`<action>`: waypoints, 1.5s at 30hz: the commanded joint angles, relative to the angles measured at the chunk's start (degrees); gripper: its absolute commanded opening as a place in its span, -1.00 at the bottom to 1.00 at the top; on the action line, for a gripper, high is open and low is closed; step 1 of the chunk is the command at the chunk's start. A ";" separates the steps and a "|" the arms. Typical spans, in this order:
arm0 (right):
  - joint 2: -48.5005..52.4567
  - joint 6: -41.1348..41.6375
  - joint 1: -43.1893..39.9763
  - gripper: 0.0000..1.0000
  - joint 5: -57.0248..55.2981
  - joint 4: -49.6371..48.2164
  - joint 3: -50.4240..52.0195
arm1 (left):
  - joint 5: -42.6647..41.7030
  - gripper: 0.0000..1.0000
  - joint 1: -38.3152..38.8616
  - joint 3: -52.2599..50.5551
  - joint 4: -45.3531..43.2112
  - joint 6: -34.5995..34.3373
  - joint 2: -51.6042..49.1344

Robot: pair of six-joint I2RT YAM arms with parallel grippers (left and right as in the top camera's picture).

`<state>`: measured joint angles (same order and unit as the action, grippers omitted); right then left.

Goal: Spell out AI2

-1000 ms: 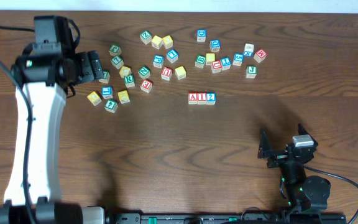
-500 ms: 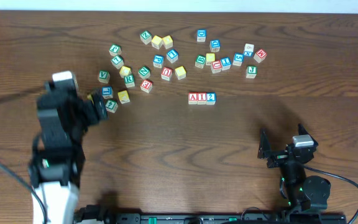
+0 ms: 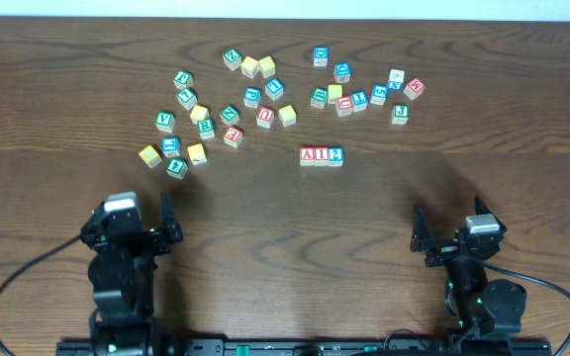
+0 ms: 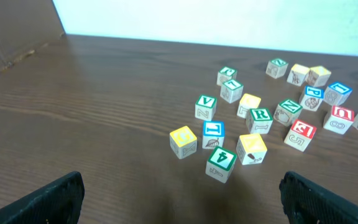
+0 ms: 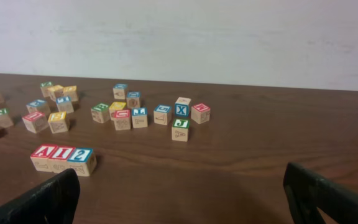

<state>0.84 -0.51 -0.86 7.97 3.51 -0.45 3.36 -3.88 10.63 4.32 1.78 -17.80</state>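
Dark wood table, pale wall behind. Red A cube, red I cube and blue 2 cube stand touching in a row at mid-table. They read AI2 and are set apart from the loose cubes further back. Left gripper and right gripper sit low at the near edge, jaws spread wide, holding nothing. Word looks done. Risk: a fresh reach over the row could clip one cube. Since they touch, one nudge would skew all three.

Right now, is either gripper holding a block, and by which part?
Nothing is held. The left gripper and the right gripper both stand open and empty, well clear of the AI2 cubes.
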 commanded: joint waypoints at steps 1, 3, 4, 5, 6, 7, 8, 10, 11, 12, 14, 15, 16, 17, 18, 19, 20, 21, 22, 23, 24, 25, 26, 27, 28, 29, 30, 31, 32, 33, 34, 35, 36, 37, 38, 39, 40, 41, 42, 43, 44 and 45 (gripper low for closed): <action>-0.46 -0.42 0.44 0.99 0.33 0.11 0.13 | 0.33 0.98 -0.09 -3.37 -0.85 0.96 5.70; -0.46 -0.42 0.44 0.99 0.33 0.11 0.13 | 0.35 0.98 -0.22 -5.03 -0.85 1.03 8.48; -0.46 -0.42 0.44 0.98 0.33 0.11 0.13 | 0.33 0.98 -0.48 -5.73 -0.87 1.01 9.66; -0.46 -0.42 0.44 0.99 0.33 0.11 0.13 | 0.33 0.98 -0.76 -6.32 -0.87 1.01 10.62; -0.46 -0.42 0.44 0.99 0.31 0.11 0.13 | 0.33 0.98 -1.05 -6.80 -0.83 1.01 11.47; -0.46 -0.42 0.44 0.98 0.33 0.11 0.13 | 0.33 0.98 -1.36 -7.19 -0.81 1.03 12.26; -0.46 -0.42 0.44 0.99 0.33 0.11 0.13 | 0.33 0.98 -1.68 -7.56 -0.81 1.03 13.07; -0.46 -0.42 0.44 0.99 0.31 0.11 0.13 | 0.33 0.98 -2.23 -8.22 -0.81 1.01 14.69; -0.46 -0.39 0.44 0.99 0.33 0.11 0.13 | 0.33 0.98 -2.40 -8.57 -0.79 1.01 15.43; -0.46 -0.42 0.44 0.99 0.33 0.11 0.13 | 0.33 0.98 -2.64 -9.07 -0.79 1.01 16.37; -0.46 -0.42 0.44 0.99 0.33 0.11 0.13 | 0.35 0.98 -2.97 -10.49 -1.29 1.03 17.73; -0.46 -0.42 0.44 0.99 0.33 0.13 0.13 | 0.50 0.98 -3.06 -10.43 -0.46 1.22 17.68; -0.46 -0.42 0.44 0.99 0.33 0.11 0.13 | 0.52 0.98 -3.10 -10.43 -0.57 1.22 17.70; -0.46 -0.42 0.44 0.99 0.31 0.11 0.13 | 0.61 0.98 -3.13 -10.43 -0.59 1.25 17.70; -0.46 -0.42 0.44 0.98 0.33 0.11 0.13 | 0.79 0.98 -3.13 -10.40 -0.59 1.25 17.73; -0.46 -0.42 0.44 0.99 0.33 0.13 0.13 | 0.76 0.98 -3.13 -10.43 -0.57 1.22 17.73; -0.46 -0.42 0.44 0.99 0.33 0.11 0.13 | 0.76 0.98 -3.13 -10.40 -0.57 1.22 17.73; -0.46 -0.42 0.44 0.98 0.31 0.13 0.13 | 0.76 0.99 -3.13 -10.43 -0.55 1.22 17.73; -0.46 -0.42 0.44 0.99 0.33 0.11 0.13 | 0.72 0.98 -3.13 -10.43 -0.55 1.18 17.73; -0.46 -0.42 0.44 0.99 0.33 0.13 0.13 | 0.66 0.98 -3.13 -10.40 -0.55 1.18 17.73; -0.46 -0.42 0.44 0.99 0.31 0.11 0.13 | 0.24 0.98 -3.13 -10.43 -0.52 1.16 17.73; -0.46 -0.42 0.44 0.99 0.33 0.11 0.13 | 0.09 0.98 -3.13 -10.40 -0.52 1.16 17.73; -0.46 -0.42 0.44 0.99 0.33 0.11 0.13 | 0.11 0.98 -3.13 -10.40 -0.55 1.18 17.73; -0.46 -0.42 0.44 0.98 0.31 0.11 0.13 | 0.11 0.98 -3.13 -10.40 -0.55 1.18 17.73; -0.46 -0.42 0.44 0.99 0.33 0.11 0.13 | 0.11 0.98 -3.13 -10.40 -0.55 1.18 17.73; -0.46 -0.42 0.44 0.99 0.31 0.13 0.13 | 0.11 0.99 -3.13 -10.40 -0.55 1.18 17.73; -0.46 -0.42 0.44 0.98 0.33 0.13 0.13 | 0.11 0.98 -3.13 -10.40 -0.55 1.18 17.70; -0.46 -0.42 0.44 0.98 0.33 0.11 0.13 | 0.11 0.98 -3.13 -10.40 -0.55 1.18 17.68; -0.46 -0.42 0.44 0.99 0.33 0.11 0.13 | 0.11 0.98 -3.13 -10.40 -0.55 1.18 17.66; -0.46 -0.42 0.44 0.98 0.33 0.11 0.13 | 0.11 0.98 -3.13 -10.40 -0.55 1.18 17.59; -0.46 -0.42 0.44 0.98 0.31 0.11 0.13 | 0.11 0.98 -3.13 -10.40 -0.55 1.18 17.57; -0.46 -0.42 0.44 0.99 0.33 0.13 0.13 | 0.11 0.99 -3.13 -10.40 -0.55 1.18 17.57; -0.46 -0.42 0.44 0.99 0.31 0.11 0.13 | 0.11 0.98 -3.13 -10.40 -0.55 1.18 17.57; -0.46 -0.42 0.44 0.98 0.33 0.13 0.13 | 0.11 0.98 -3.13 -10.40 -0.55 1.18 17.57; -0.46 -0.42 0.44 0.99 0.33 0.11 0.13 | 0.11 0.98 -3.13 -10.40 -0.55 1.18 17.57; -0.46 -0.42 0.44 0.98 0.31 0.11 0.13 | 0.11 0.98 -3.13 -10.40 -0.55 1.18 17.57; -0.46 -0.42 0.44 0.98 0.33 0.13 0.13 | 0.11 0.98 -3.13 -10.40 -0.55 1.18 17.57; -0.46 -0.42 0.44 0.98 0.33 0.11 0.13 | 0.11 0.98 -3.13 -10.40 -0.55 1.18 17.57; -0.46 -0.39 0.44 0.99 0.31 0.11 0.13 | 0.11 0.98 -3.13 -10.40 -0.55 1.18 17.57; -0.46 -0.42 0.44 0.99 0.33 0.13 0.13 | 0.11 0.99 -3.13 -10.40 -0.55 1.18 17.57; -0.46 -0.42 0.44 0.99 0.33 0.11 0.13 | 0.11 0.98 -3.13 -10.40 -0.55 1.18 17.57; -0.46 -0.42 0.44 0.99 0.31 0.13 0.13 | 0.11 0.98 -3.13 -10.40 -0.55 1.18 17.57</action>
<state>0.84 -0.51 -0.86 7.97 3.51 -0.45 3.33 -6.70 2.09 2.90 1.98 -0.62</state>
